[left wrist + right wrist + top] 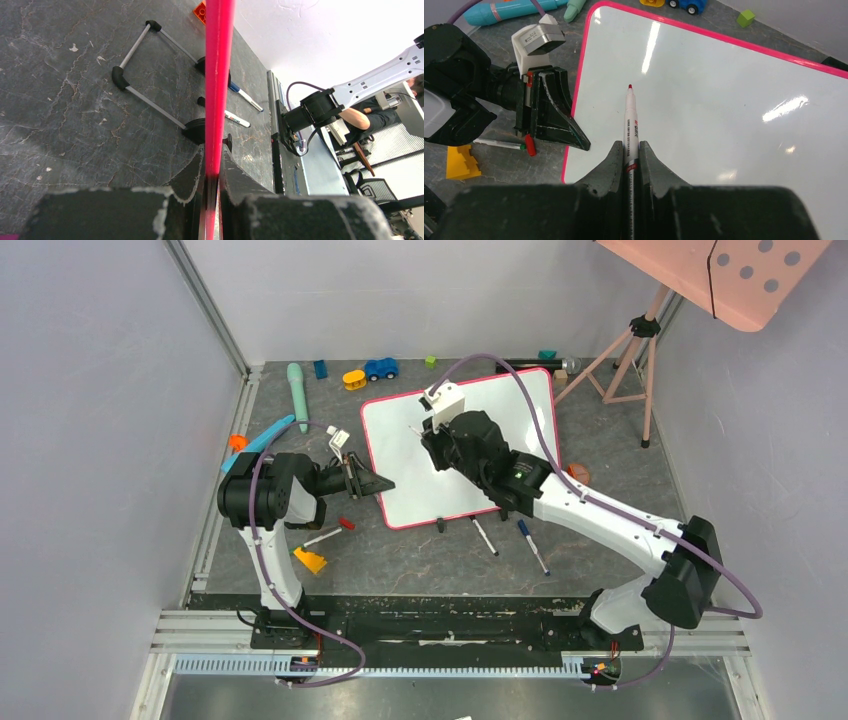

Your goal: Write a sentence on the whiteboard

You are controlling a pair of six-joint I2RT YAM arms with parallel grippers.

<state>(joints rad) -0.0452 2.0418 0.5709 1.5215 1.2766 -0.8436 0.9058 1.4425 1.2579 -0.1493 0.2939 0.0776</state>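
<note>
A white whiteboard with a thin red-pink frame is lying at a slant near the middle of a dark grey table. Its glossy face is showing plain white with streaks of glare.

The left gripper is reaching in from the left, its fingers pressed together and pinching the board's left edge. In the left wrist view the red frame is running straight up out from between the closed fingers.

The right gripper is hanging over the left part of the board, pinching a red marker that is pointing forward. The marker's red tip is sitting over the white surface, near the left edge and the left gripper. Whether the tip is touching the board cannot be told.

Two loose markers are lying on the table just beside the board's near edge. Small toys, among them a blue car, are lying beyond the far edge.
</note>
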